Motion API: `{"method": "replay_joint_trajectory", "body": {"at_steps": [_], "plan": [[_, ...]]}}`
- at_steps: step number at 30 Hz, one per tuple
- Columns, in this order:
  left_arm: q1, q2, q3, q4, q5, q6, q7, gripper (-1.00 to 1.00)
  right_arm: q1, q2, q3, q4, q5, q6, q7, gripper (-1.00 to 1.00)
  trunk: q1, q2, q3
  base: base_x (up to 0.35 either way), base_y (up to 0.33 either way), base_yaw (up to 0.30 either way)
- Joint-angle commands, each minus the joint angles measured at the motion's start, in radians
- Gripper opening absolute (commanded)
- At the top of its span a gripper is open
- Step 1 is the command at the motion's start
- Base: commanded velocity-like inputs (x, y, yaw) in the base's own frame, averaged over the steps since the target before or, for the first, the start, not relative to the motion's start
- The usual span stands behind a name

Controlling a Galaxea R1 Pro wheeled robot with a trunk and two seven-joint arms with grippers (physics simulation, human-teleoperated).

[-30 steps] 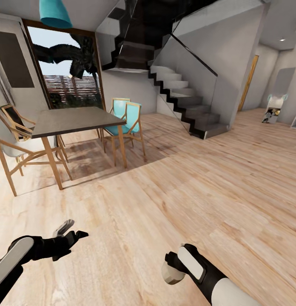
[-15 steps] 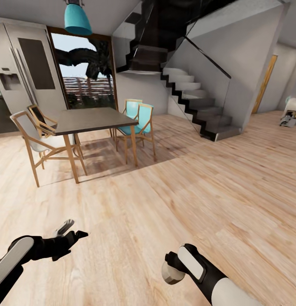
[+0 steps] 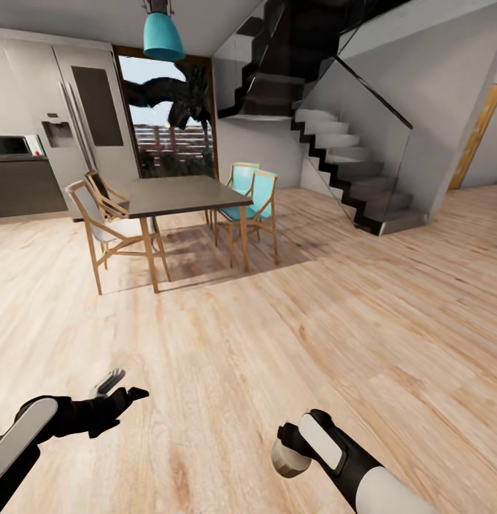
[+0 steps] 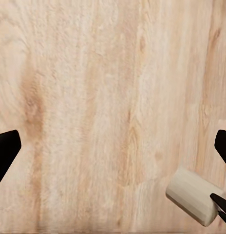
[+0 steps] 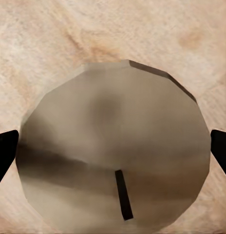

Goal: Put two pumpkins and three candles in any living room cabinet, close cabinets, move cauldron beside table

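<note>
One candle (image 3: 287, 459), a squat greyish-tan cylinder, sits in my right gripper (image 3: 291, 448), which is shut on it low over the wooden floor. The right wrist view looks straight onto the candle (image 5: 113, 146) and its dark wick, with a black fingertip at either side. My left gripper (image 3: 123, 387) hangs open and holds nothing; from its wrist view the same candle (image 4: 193, 195) shows off to one side over bare floorboards. The pumpkins, the cabinet, the cauldron and the living-room table are out of view.
A dark-topped dining table (image 3: 181, 194) on slim wooden legs stands ahead to the left with wooden chairs (image 3: 252, 203) around it. Behind it are a fridge (image 3: 84, 121) and a kitchen counter (image 3: 20, 187). A staircase (image 3: 348, 171) rises at the right, and wooden floor (image 3: 363, 321) stretches ahead.
The camera has turned left, so the dining table and stairs slid right and the fridge and counter came into view. Both arms keep their pose, the candle still held.
</note>
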Motion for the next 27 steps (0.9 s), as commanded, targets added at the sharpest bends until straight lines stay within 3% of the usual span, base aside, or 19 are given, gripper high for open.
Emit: {"method": "replay_joint_trajectory", "body": {"at_steps": [1,7,27], "plan": [[-0.001,-0.001,-0.002,0.0,0.01,-0.001,0.01,1.0,-0.001,-0.001,0.004,-0.002,-0.007,0.001,-0.008,-1.0,-0.005,0.007,0.001,-0.315,0.0,0.157],[-0.001,-0.003,-0.002,-0.001,0.01,-0.001,0.011,1.0,-0.001,-0.001,0.005,0.0,-0.007,0.001,-0.007,-1.0,-0.028,0.049,0.011,-0.291,0.0,0.156],[-0.001,-0.003,-0.003,0.0,0.012,0.002,0.005,1.0,-0.001,-0.001,0.011,0.003,-0.006,0.001,-0.007,-1.0,-0.104,0.189,0.045,-0.099,0.0,0.118]]}}
